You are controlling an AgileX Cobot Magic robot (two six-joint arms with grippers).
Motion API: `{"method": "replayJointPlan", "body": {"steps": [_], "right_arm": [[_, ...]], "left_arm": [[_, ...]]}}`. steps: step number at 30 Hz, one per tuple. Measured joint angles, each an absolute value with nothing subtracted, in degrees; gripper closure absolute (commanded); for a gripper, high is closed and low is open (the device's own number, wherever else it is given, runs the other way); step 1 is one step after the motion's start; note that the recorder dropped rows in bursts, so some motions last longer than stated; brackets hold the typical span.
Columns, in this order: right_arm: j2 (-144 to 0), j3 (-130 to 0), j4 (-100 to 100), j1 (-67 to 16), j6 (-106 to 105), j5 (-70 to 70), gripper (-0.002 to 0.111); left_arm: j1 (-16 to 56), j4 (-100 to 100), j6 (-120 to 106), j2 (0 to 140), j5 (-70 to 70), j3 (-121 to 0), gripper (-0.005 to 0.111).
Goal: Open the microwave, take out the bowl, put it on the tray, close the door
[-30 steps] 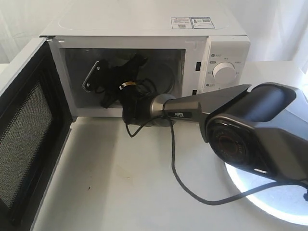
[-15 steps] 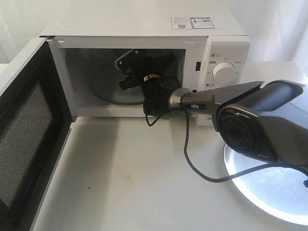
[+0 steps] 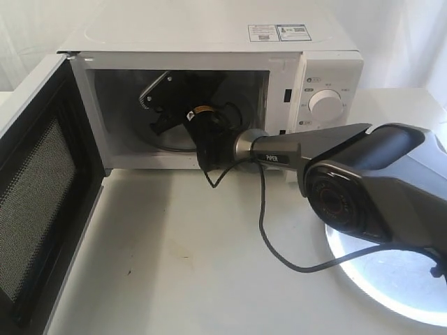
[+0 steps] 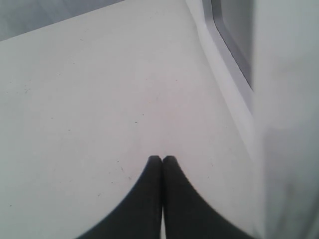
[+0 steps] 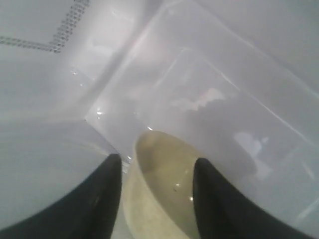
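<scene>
The white microwave [image 3: 209, 38] stands at the back of the table with its door [image 3: 35, 202] swung wide open to the left, black mesh face showing. My right gripper [image 3: 157, 105] reaches deep into the cavity. In the right wrist view the right gripper [image 5: 158, 159] is open and straddles the near wall of the cream bowl [image 5: 164, 194], one finger outside it and one over its hollow. The arm hides the bowl in the exterior view. The silver tray [image 3: 398, 286] lies at the front right. My left gripper [image 4: 162, 158] is shut and empty over the table, beside the door [image 4: 234, 35].
The right arm's grey body [image 3: 377, 188] hangs over the tray's far side, and its black cable [image 3: 269, 244] loops above the table. The control panel with a round dial [image 3: 325, 103] is right of the cavity. The cavity walls [image 5: 209, 74] close in around the gripper.
Inside the cavity, the right gripper swung from the left towards the right, then came back towards the middle left. The arm's body shifted with it.
</scene>
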State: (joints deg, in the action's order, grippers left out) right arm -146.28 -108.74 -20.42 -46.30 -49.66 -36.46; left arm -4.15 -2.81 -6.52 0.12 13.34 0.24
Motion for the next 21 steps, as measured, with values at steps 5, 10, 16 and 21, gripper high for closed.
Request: {"method": "replayJointPlan", "body": {"steps": [5,10,16,21], "right_arm": [[-147.1,-109.8,-20.6,-46.3,-51.0,-36.7,0.063],[-147.4,-110.1,-22.1,-46.3,-53.9,-35.4,0.063],[-147.4,-110.1,-23.6,-46.3,-56.1,-33.9,0.063],[-147.4,-110.1,-24.8,-46.4,-56.3,-33.5,0.063]], "left_arm": [[-4.1,-2.8,-6.5,0.1,13.3,0.2,0.107],[-4.1,-2.8,-6.5,0.1,13.3,0.2,0.107],[-4.1,-2.8,-6.5,0.1,13.3,0.2,0.107],[-4.1,-2.8,-6.5,0.1,13.3,0.2,0.107]]}}
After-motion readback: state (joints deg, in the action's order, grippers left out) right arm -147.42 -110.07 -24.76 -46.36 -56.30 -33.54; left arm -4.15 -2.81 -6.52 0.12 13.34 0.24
